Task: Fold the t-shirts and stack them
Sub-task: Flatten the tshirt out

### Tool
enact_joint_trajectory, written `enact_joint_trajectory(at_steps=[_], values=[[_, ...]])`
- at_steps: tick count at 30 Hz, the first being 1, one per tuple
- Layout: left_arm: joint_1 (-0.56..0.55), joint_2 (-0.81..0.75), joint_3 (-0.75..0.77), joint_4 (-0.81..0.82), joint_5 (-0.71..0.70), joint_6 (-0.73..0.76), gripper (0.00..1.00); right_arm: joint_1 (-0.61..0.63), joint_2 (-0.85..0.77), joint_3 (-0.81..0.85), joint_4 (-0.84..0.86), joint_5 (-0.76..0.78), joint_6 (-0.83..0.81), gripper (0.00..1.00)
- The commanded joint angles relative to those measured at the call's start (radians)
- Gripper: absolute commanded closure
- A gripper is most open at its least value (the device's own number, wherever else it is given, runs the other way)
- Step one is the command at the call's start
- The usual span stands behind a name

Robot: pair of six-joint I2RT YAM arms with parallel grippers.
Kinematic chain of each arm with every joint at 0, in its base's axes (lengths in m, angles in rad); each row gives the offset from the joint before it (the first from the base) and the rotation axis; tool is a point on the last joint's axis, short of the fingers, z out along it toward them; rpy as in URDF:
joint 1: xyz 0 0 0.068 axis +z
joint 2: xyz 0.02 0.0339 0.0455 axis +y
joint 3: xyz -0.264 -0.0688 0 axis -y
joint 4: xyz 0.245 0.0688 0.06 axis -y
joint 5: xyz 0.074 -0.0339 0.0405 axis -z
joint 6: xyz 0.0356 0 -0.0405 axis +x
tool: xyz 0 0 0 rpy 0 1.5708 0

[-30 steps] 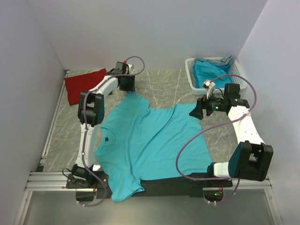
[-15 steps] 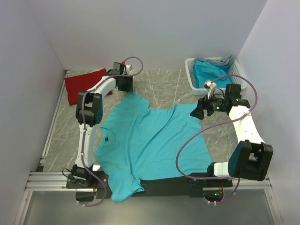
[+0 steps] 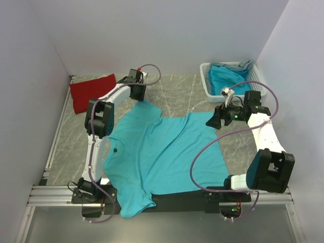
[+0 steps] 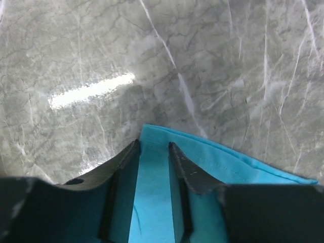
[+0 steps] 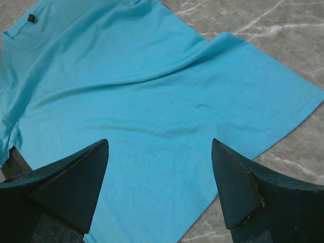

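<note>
A turquoise t-shirt [image 3: 162, 152] lies spread flat across the table, with a small dark chest mark [image 3: 115, 150] near its left side. My left gripper [image 3: 139, 96] is down at the shirt's far sleeve tip. In the left wrist view its jaws [image 4: 153, 147] stand narrowly apart, straddling a strip of the turquoise cloth [image 4: 152, 202]. My right gripper [image 3: 211, 121] hovers over the shirt's right edge. It is wide open [image 5: 161, 144] above the cloth [image 5: 152, 91], with nothing in it. A folded red t-shirt [image 3: 91, 93] rests at the far left.
A white slatted basket [image 3: 205, 81] stands at the far right corner with another turquoise shirt [image 3: 225, 78] bunched inside. Walls close in the table on the left, back and right. The shirt's near sleeve hangs over the front rail [image 3: 55, 195].
My left gripper has shifted slightly right at the sleeve tip and its jaws have narrowed around the cloth. The right arm has barely moved.
</note>
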Motion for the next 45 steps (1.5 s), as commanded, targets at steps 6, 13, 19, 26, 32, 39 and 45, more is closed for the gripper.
enact_joint_trajectory(at_steps=[6, 13, 19, 26, 32, 39, 45], values=[[-0.049, -0.032, -0.083, -0.085, -0.117, 0.015, 0.67, -0.016, 0.002, 0.054, -0.021, -0.036, -0.020, 0.12], [-0.086, -0.029, -0.096, -0.079, -0.214, 0.012, 0.89, -0.022, -0.001, 0.053, -0.020, -0.037, -0.016, 0.12], [-0.040, -0.120, -0.125, -0.035, -0.205, -0.040, 1.00, -0.027, 0.014, 0.050, -0.018, -0.011, -0.017, 0.14], [0.061, -0.302, -0.270, 0.113, -0.016, -0.133, 1.00, -0.023, 0.045, 0.027, 0.094, 0.157, 0.090, 0.26], [0.086, -0.343, -0.292, 0.131, 0.080, -0.161, 1.00, 0.003, 0.140, 0.064, 0.184, 0.396, 0.194, 0.34], [0.101, -0.389, -0.312, 0.159, 0.139, -0.190, 1.00, 0.096, 0.302, 0.146, 0.269, 0.623, 0.248, 0.38], [0.101, -0.407, -0.341, 0.178, 0.162, -0.196, 1.00, 0.165, 0.439, 0.241, 0.302, 0.746, 0.246, 0.48]])
